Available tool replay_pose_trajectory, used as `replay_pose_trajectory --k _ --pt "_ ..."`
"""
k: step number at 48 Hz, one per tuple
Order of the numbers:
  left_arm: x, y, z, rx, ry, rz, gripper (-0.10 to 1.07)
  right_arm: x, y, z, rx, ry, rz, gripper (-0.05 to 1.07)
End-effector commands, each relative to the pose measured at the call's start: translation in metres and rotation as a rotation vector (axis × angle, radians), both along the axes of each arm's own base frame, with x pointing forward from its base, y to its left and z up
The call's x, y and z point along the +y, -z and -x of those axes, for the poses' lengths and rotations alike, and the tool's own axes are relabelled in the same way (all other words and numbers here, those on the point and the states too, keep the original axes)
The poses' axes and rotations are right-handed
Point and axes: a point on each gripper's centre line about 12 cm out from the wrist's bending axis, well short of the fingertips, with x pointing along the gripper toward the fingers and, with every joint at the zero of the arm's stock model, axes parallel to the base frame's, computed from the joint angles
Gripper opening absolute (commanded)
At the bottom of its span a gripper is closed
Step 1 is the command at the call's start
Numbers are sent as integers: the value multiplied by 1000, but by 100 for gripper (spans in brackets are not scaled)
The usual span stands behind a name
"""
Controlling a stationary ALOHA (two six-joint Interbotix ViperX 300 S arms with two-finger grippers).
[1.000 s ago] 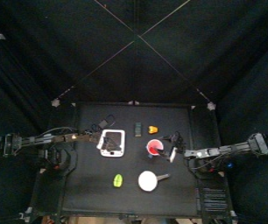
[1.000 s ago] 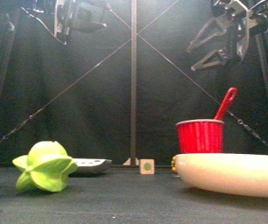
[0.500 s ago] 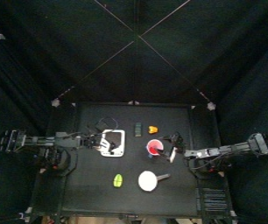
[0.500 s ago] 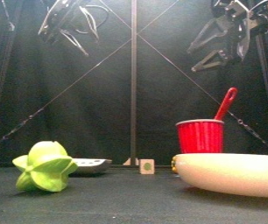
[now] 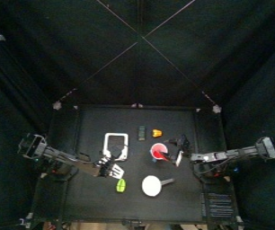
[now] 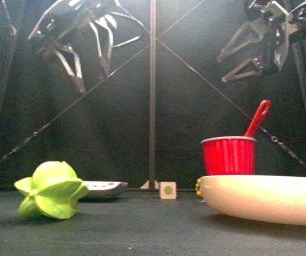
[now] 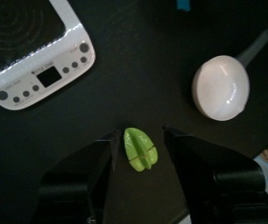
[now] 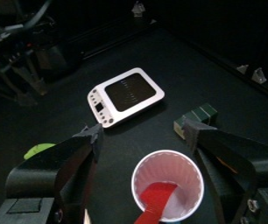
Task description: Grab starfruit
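The starfruit (image 5: 120, 185) is small, glossy and yellow-green. It lies on the black table near the front, left of the white round disc (image 5: 152, 185). It stands large at the left of the front view (image 6: 52, 190). My left gripper (image 5: 110, 167) hangs just behind and above it, jaws open. In the left wrist view the starfruit (image 7: 140, 149) lies between the open jaws of the left gripper (image 7: 141, 135), below them. My right gripper (image 5: 190, 160) rests open and empty at the right, beside the red cup (image 5: 159, 150).
A white induction cooktop (image 5: 115, 144) lies behind the starfruit. The red cup (image 6: 228, 155) holds a red stick. A tiny orange piece (image 5: 159, 133) and a small black block (image 8: 201, 114) lie further back. The white disc (image 7: 222, 87) has a handle.
My left gripper has moved from over the cooktop toward the table's front, and now hangs over the starfruit. The right arm has not moved.
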Motion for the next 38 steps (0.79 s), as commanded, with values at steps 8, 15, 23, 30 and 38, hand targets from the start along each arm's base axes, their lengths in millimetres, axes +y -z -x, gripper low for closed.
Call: replay_pose_trajectory --k 8,15,23,30,38 --pt "-26 32 -32 90 21 44 90 -1 -4 6 -24 5 -5 101" --pt "-34 45 -44 121 19 63 94 -2 -4 8 -25 8 -13 101" --pt "-45 70 -44 208 -20 142 94 -2 -4 8 -25 9 -14 101" --pt "-53 81 -42 248 -48 207 94 -2 -3 8 -23 11 -18 101" --pt "-58 86 -41 259 -54 218 94 -2 -3 8 -23 10 -18 101"
